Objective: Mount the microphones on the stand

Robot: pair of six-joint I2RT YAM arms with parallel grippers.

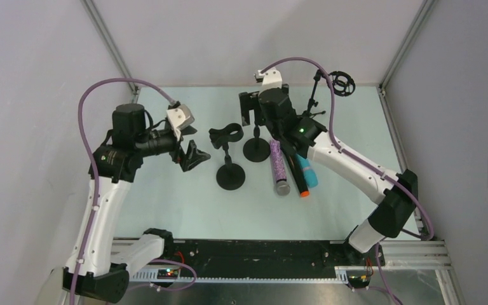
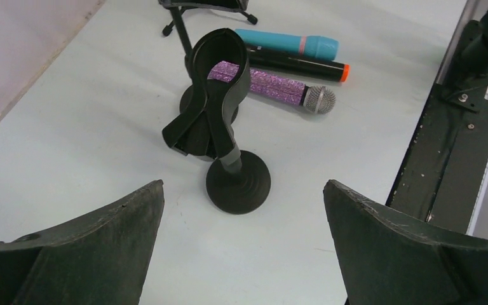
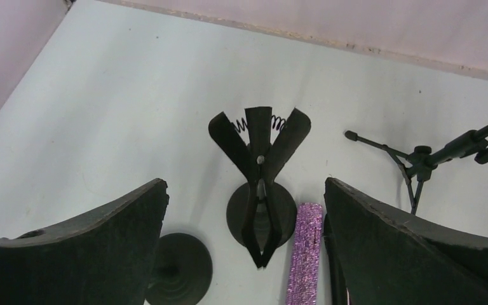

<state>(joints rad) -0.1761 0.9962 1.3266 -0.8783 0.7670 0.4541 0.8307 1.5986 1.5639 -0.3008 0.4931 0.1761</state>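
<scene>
Lying side by side on the pale tabletop (image 1: 165, 203), purple glittery silver-headed microphone (image 1: 279, 166), black orange-tipped microphone (image 1: 297, 178), plain teal microphone (image 1: 307, 171), just beside black round-based clip stand (image 1: 256, 150), left end effector (image 1: 190, 155) and right end effector (image 1: 249, 109) spread wide, nothing held.

Lab robot cell; aluminium corner posts (image 1: 109, 44), blank grey walls (image 1: 241, 32), pale green table (image 1: 165, 203)

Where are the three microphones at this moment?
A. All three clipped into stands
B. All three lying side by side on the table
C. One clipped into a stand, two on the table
B: the purple microphone, the black microphone and the teal microphone lie side by side on the table, and the near stand's clip holds nothing.
</scene>
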